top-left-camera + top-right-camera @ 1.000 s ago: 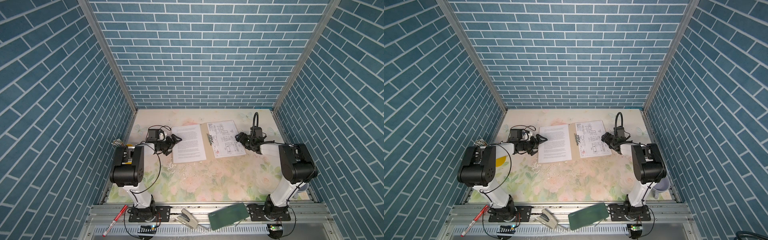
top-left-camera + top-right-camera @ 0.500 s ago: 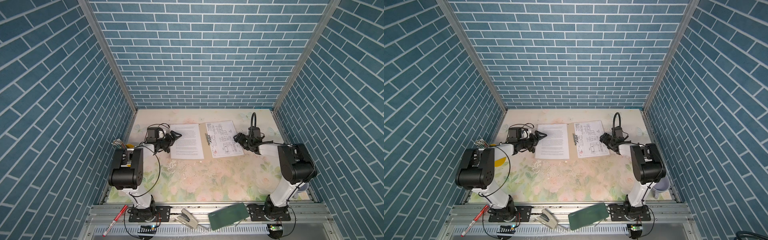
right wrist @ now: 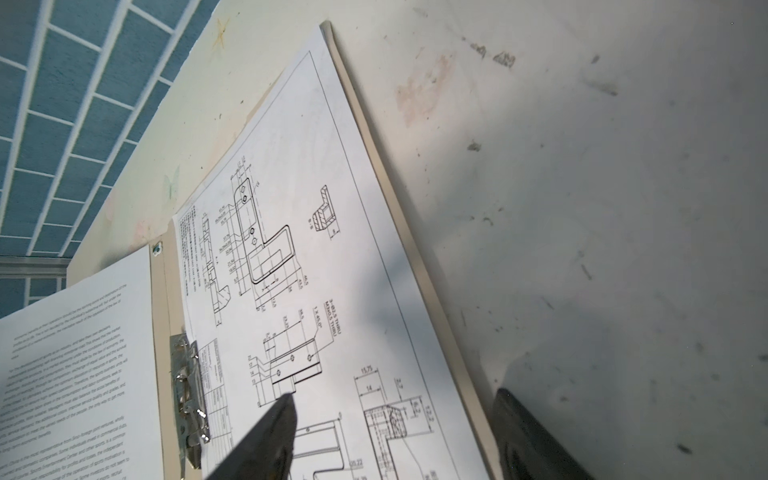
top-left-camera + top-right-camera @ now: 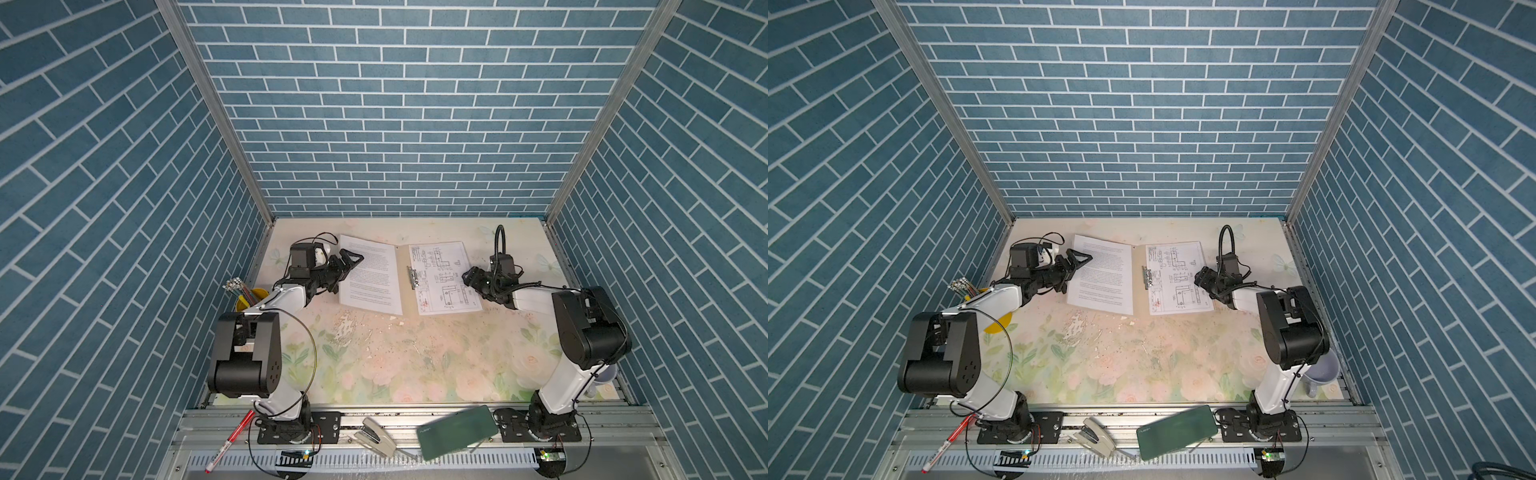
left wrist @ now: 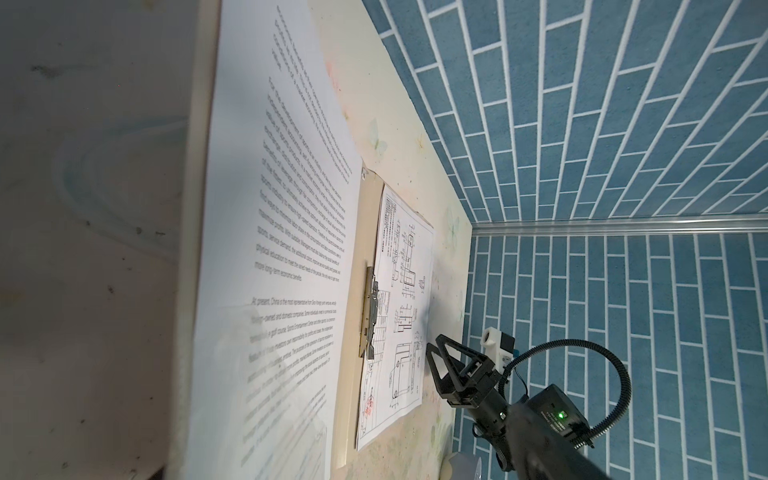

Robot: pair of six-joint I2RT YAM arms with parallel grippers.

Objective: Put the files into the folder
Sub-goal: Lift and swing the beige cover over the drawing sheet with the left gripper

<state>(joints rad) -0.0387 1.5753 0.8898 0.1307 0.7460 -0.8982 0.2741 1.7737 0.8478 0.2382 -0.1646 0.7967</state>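
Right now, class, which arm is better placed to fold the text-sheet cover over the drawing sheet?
Left, probably. The left gripper stands open at the outer edge of the text sheet in the tan folder; the right gripper is across the spine, at the drawing sheet.

A drawing (image 3: 316, 266) lay in the open folder (image 3: 415, 257) beside its clip (image 3: 189, 395), a text sheet (image 3: 75, 353) opposite. The end effector's (image 3: 395, 395) jaws stood apart, straddling the folder's outer edge.

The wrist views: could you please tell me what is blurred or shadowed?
Left wrist view: the text sheet is sharp mid-page but smears at its near end. Right wrist view: the drawing sheet is crisp with a soft shadow band across it; the fingers of the right gripper are dark, blurred.
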